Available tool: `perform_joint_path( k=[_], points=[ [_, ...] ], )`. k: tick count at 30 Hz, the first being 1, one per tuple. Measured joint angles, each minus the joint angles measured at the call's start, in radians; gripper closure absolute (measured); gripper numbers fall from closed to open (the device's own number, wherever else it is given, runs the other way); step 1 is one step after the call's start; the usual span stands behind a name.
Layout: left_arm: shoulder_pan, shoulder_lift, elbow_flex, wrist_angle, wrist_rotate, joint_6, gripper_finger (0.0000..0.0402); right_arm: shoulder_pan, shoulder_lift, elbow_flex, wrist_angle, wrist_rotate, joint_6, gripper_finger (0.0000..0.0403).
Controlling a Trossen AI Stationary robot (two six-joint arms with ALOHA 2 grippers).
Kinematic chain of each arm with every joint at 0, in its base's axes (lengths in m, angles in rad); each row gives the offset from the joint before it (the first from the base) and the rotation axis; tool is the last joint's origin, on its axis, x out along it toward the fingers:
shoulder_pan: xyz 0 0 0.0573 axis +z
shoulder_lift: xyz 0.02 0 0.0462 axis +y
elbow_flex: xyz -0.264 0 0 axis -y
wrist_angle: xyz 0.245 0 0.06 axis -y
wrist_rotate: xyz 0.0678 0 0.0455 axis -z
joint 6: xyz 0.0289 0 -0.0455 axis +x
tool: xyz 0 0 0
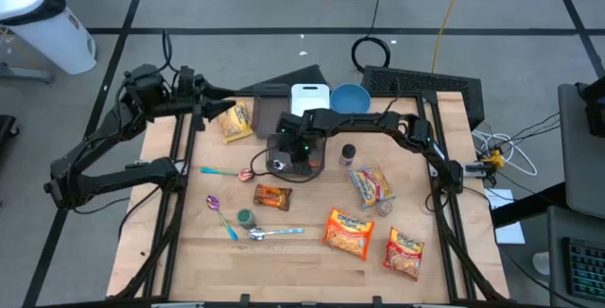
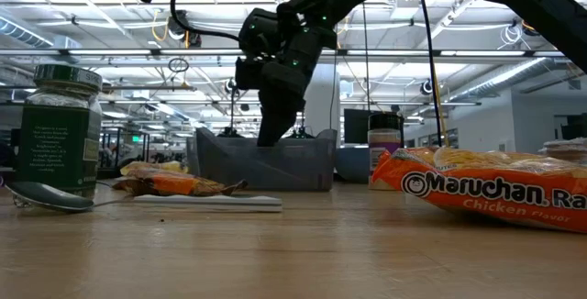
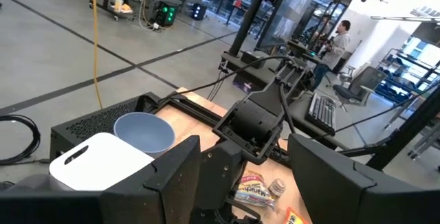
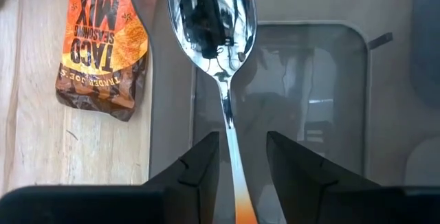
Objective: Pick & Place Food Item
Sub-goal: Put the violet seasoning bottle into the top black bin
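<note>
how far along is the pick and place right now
Done: unclear. In hand: the right end effector hovers over the bin with a spoon between its fingers. Left: ramen packs and taco seasoning lie on the table; left end effector waits.

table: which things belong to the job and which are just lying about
in the job: right gripper, jaws either side of the spoon, over the grey bin
lying about: taco seasoning mix, maruchan ramen pack, blue bowl, spice jar
</note>
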Motion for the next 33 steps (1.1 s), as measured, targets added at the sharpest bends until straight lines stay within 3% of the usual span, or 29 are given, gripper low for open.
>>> perform_joint_path(
  k=[14, 27, 33],
  points=[
    [0.000, 0.000, 0.000, 0.000, -0.002, 0.005, 0.0172, -0.019, -0.053, -0.001, 0.099, 0.000, 0.104, 0.0296],
    [0.000, -0.002, 0.000, 0.000, -0.001, 0.014, 0.0172, -0.033, -0.305, 0.000, 0.401, 0.080, 0.153, 0.0299],
    [0.000, -0.002, 0.000, 0.000, -0.001, 0.023, 0.0172, -0.033, -0.421, -0.005, 0.426, 0.129, 0.149, 0.0314]
  ],
)
